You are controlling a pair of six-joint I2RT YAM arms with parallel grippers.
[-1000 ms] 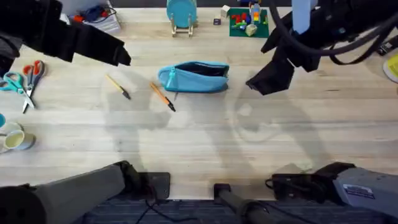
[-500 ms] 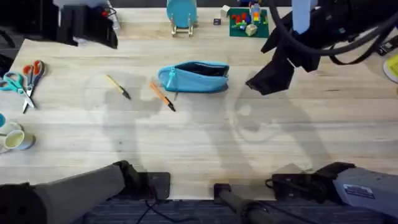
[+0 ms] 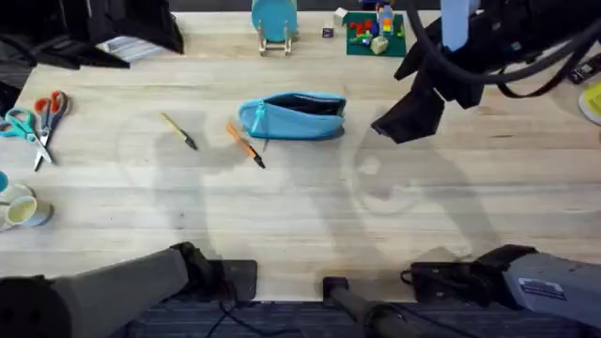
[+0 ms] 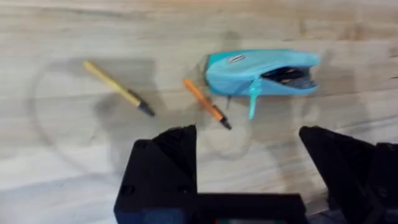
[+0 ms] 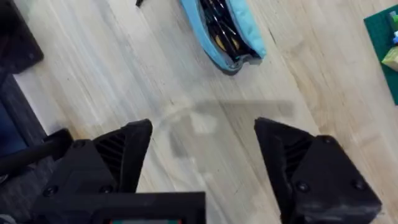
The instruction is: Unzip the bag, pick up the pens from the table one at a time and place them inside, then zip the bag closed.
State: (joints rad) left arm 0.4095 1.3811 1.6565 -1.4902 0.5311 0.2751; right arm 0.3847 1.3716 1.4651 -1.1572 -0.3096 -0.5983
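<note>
The light blue bag [image 3: 292,116] lies unzipped on the desk [image 3: 310,216], dark items visible inside. The orange pen [image 3: 245,145] lies just beside the bag's end, the tan pen [image 3: 177,130] farther off. Both the left claw [image 4: 249,168] and the right claw [image 5: 202,155] hang spread wide, empty.

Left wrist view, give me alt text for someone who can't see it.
An open blue bag lies on a wooden table, with an orange pen just beside it and a tan pen farther off. The left gripper hangs open above them, holding nothing.
</note>
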